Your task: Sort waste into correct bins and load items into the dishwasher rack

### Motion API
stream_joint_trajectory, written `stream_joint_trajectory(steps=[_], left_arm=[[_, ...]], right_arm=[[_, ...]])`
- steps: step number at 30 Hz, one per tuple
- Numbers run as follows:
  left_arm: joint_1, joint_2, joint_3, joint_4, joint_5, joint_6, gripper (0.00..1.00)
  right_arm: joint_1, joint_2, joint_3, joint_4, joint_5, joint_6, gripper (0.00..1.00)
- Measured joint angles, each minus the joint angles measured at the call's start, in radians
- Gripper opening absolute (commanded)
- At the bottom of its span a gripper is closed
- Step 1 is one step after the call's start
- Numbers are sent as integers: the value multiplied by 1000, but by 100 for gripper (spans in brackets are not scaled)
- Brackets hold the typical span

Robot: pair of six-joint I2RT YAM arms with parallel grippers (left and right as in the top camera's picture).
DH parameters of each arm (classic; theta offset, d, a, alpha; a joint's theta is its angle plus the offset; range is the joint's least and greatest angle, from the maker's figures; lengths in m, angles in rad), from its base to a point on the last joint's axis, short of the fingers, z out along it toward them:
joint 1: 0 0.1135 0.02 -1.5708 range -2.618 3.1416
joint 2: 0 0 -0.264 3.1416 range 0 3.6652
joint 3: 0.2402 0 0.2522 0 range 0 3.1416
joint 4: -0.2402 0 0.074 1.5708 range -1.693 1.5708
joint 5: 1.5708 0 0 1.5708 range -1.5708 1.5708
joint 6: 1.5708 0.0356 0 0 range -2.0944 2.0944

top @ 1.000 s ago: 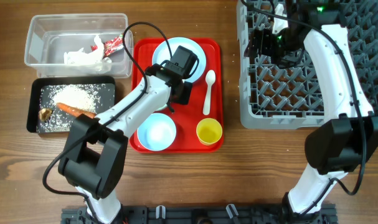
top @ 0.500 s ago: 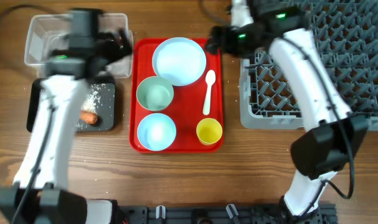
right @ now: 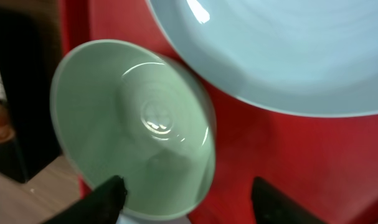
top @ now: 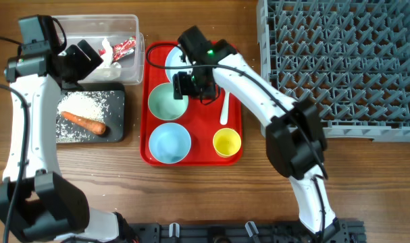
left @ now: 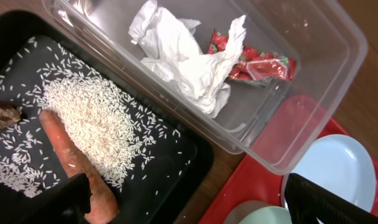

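Pale green bowl [right: 136,124] below right hand [right: 189,190] — hand spread wide, empty. Risk: finger catches light blue plate [right: 288,50] close beside bowl — bowl tilts, slips.

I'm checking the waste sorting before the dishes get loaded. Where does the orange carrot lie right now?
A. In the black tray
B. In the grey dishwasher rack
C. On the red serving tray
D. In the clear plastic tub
A: the overhead view shows the carrot lying on the rice grains inside the black tray.
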Motion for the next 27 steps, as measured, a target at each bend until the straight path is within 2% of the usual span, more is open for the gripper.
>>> stream_joint_trajectory(steps=[2,8,20,22,27], left_arm=[[0,21,0,-1,0,0,100],[0,37,0,-3,0,-3,100],[0,37,0,-6,0,-3,100],[0,37,0,-7,0,-3,100],[0,37,0,1,0,-3,100]], right_arm=[[0,33,-4,3,-1,26,44],[0,77,-6,8,-19,62,4],[-5,49,-6,0,8,37,4],[-17,-6,-7,-11,63,32,4],[-140,-312,-6,-19,317,-12,4]])
